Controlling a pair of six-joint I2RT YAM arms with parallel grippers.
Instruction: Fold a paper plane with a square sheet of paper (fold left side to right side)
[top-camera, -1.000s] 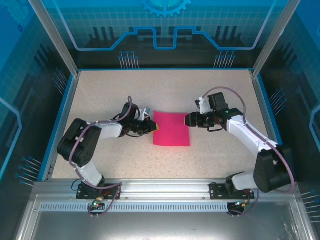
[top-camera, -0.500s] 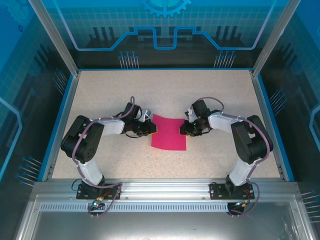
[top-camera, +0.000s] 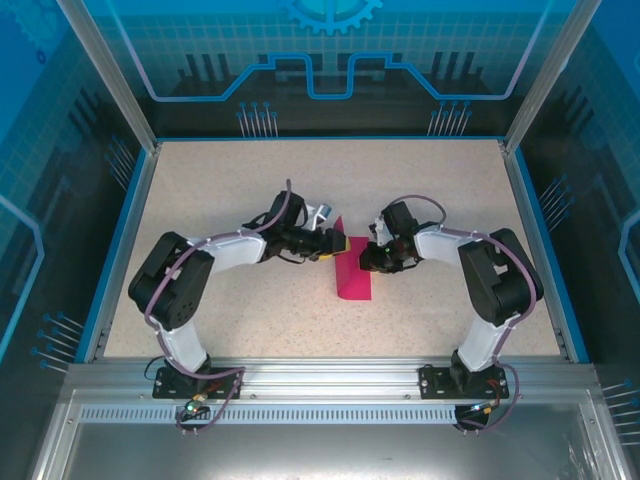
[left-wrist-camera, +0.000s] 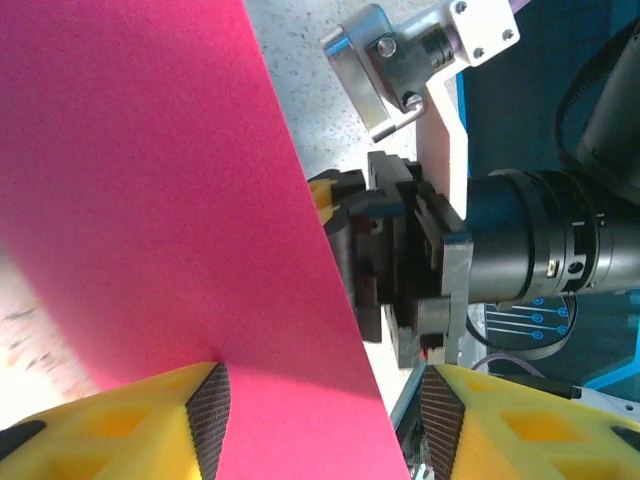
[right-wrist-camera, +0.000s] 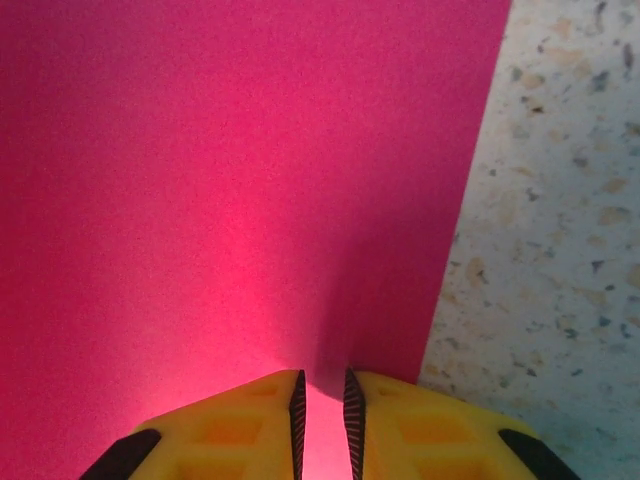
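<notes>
The square sheet of paper (top-camera: 353, 278) is magenta-pink and lies mid-table, showing as a narrow strip because its left part is raised and swung over to the right. My left gripper (top-camera: 340, 244) sits at the raised edge. In the left wrist view its jaws (left-wrist-camera: 320, 420) stand wide apart, with the sheet (left-wrist-camera: 150, 200) slanting across between them. My right gripper (top-camera: 368, 258) is at the sheet's right edge. Its yellow fingers (right-wrist-camera: 320, 400) are almost together, tips down on the sheet (right-wrist-camera: 250, 180). The right arm's wrist (left-wrist-camera: 430, 270) faces the left camera closely.
The speckled beige table (top-camera: 220, 180) has a blue raised rim (top-camera: 130, 220) and blue enclosure walls around it. Bare tabletop (right-wrist-camera: 560, 250) shows just right of the sheet. The two grippers are a few centimetres apart over the sheet.
My left gripper has moved right, carrying the sheet's left side up and over, so the sheet looks much narrower. The right gripper came down onto the right edge and stays there.
</notes>
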